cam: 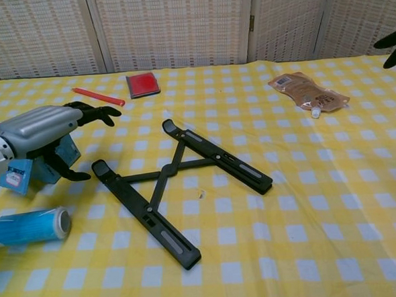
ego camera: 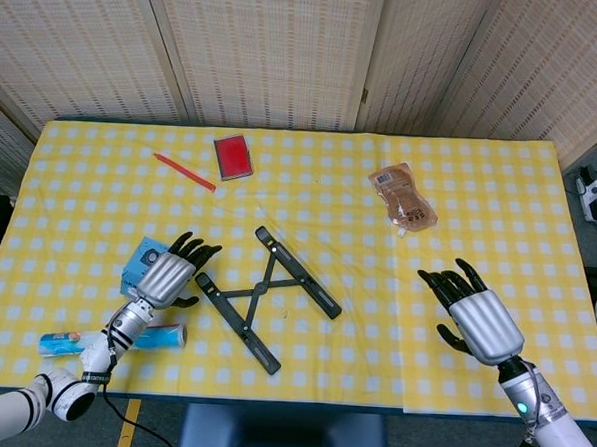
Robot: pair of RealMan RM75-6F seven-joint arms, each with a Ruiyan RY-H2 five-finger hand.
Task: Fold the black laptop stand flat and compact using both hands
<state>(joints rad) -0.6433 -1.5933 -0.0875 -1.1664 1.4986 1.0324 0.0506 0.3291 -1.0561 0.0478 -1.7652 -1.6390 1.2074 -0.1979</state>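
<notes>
- Woven screen panels close off the far side of the room; the worktop (ego camera: pixel 501 174) carries a yellow checked cloth.
- Near edge, left: a blue tube (cam: pixel 24 226) lies on its side close to the near-left corner, just nearer than the left hand.
- Left hand (ego camera: pixel 166 274) hovers near the left edge, fingers apart and holding nothing. It sits just beside the stand's left rail end; contact cannot be confirmed from either view.
- A small blue box (ego camera: pixel 142 263) stands touching or just behind the left hand, partly hidden by it.
- Right hand (ego camera: pixel 474 318) is toward the near-right part of the worktop, fingers spread, empty, well apart from the stand.
- Black laptop stand (ego camera: pixel 265 297) lies near the middle of the worktop, slightly toward the near edge. It is down flat, yet its two rails are apart, roughly parallel, with crossed links between them. Judgement: flattened, not yet compact.
- Far half: a brown pouch (ego camera: pixel 403 196) toward the far-right, a red card case (ego camera: pixel 233 156) and a red pen (ego camera: pixel 184 171) toward the far-left.
- Risks, as judgement: pushing one rail with one hand may slide the whole stand across the cloth instead of closing it, and may ruck the cloth. The left hand may knock the blue box or roll the tube. Fingers caught between closing rails could jam the fold.
</notes>
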